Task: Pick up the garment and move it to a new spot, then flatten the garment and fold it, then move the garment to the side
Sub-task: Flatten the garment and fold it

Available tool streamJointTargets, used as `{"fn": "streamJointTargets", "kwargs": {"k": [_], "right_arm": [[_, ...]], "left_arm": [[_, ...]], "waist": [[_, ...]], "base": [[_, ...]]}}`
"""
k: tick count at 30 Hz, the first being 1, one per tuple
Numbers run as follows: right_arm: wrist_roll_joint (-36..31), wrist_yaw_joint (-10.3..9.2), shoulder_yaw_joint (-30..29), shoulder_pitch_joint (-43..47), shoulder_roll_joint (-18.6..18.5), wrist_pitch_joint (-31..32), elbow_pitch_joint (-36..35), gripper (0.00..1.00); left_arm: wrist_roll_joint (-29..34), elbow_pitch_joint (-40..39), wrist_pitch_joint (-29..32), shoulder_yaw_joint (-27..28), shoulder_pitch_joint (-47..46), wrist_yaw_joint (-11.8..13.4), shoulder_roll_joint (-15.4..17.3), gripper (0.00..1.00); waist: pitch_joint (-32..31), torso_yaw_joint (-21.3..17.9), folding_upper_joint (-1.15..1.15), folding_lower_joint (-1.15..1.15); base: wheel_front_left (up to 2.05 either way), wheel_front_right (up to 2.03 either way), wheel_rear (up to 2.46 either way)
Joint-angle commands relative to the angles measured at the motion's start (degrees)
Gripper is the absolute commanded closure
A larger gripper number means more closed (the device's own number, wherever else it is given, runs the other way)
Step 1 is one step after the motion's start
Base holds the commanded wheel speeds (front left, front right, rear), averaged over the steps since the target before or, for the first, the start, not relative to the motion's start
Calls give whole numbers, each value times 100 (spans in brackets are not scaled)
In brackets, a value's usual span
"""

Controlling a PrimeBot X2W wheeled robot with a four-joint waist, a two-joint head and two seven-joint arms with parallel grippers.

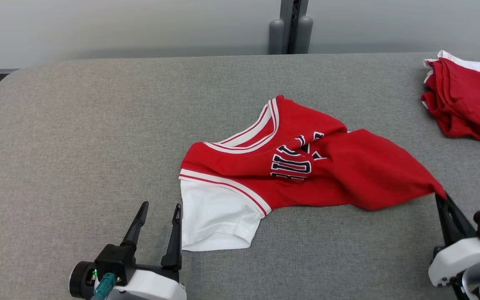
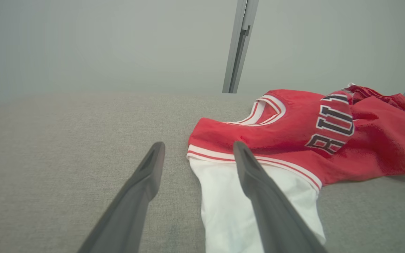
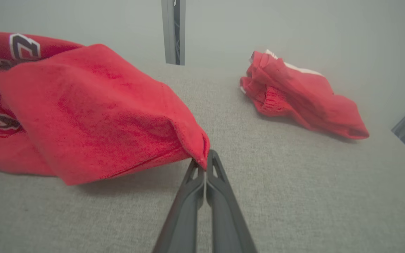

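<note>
The garment [image 1: 306,166] is a red jersey with white trim, dark lettering and a white lower panel, lying crumpled in the middle of the grey table. My right gripper [image 1: 442,198] is shut on the garment's right corner, lifting that corner a little; the right wrist view shows the red cloth [image 3: 93,112] pinched at the fingertips of the right gripper [image 3: 204,163]. My left gripper [image 1: 160,206] is open, just left of the white panel. In the left wrist view the left gripper [image 2: 197,147] straddles the white panel's edge [image 2: 223,189], one finger over the cloth.
A second red garment [image 1: 465,100] with a white edge lies bunched at the table's far right, also seen as the red heap [image 3: 301,95]. Grey table [image 1: 98,125] stretches bare to the left. A metal post [image 1: 290,25] stands behind the far edge.
</note>
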Motion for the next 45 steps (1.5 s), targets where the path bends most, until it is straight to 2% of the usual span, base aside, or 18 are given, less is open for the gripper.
{"fn": "streamJointTargets", "kwargs": {"k": [1, 7, 8, 10, 14, 16, 18, 19, 23, 26, 30, 34, 45], "right_arm": [[66, -1, -5, 79, -13, 1, 233, 100], [256, -1, 108, 83, 114, 17, 1163, 100], [285, -1, 114, 37, 126, 11, 1235, 80], [278, -1, 64, -39, 154, 0, 1320, 0], [63, -1, -507, -171, 109, -13, 1020, 0], [-262, 0, -887, -51, 283, -12, 512, 0], [-485, -1, -959, 75, 500, -13, -84, 0], [-485, -1, -959, 75, 500, -13, -84, 0], [-516, -1, -599, 259, 772, -14, -775, 0], [-363, -1, -78, 488, 866, -15, -1225, 0], [-274, -1, 210, 745, 923, -14, -1447, 0], [-259, -1, 338, 1047, 966, -15, -1600, 0], [-118, -1, 142, 1623, 1064, -15, -1606, 0]], "left_arm": [[-31, 41, -5, -13, -99, -34, 24, 0], [-88, 221, -5, -70, -140, -70, 24, 0], [-88, 241, -5, -69, -150, -78, 23, 0], [-89, 272, -5, -50, -156, -90, 24, 0], [-47, 268, -5, 10, -177, -66, 24, 0], [-35, 212, -5, 36, -183, -50, 23, 0], [-56, 189, -5, 35, -139, -40, 24, 0], [-56, 189, -5, 35, -139, -40, 24, 0], [-133, 162, -5, -9, -91, -10, 25, 0], [-227, 177, -5, -42, 1, 15, 25, 0], [-301, 218, -5, -92, 50, 50, 23, 0], [-390, 264, -5, -180, 174, 78, 23, 0], [-617, 413, -5, -291, 467, 162, 24, 0]], "waist": [[1, 14, 0, 0], [86, 11, 0, 0], [101, 0, 0, 0], [121, -25, 0, 0], [128, -75, 0, 0], [96, -109, 0, 0], [36, -136, 0, 0], [36, -136, 0, 0], [-44, -140, 0, 0], [-188, -119, 0, 0], [-354, -69, 0, 0], [-549, -21, 0, 0], [-932, -32, 0, 0]], "base": [[0, 0, 0], [0, 0, 0], [0, 0, 0], [0, 0, 0], [0, 0, 0], [0, 0, 0], [0, 0, 0], [0, 0, 0], [0, 0, 0], [0, 0, 0], [0, 0, 0], [0, 0, 0], [0, 0, 0]]}}
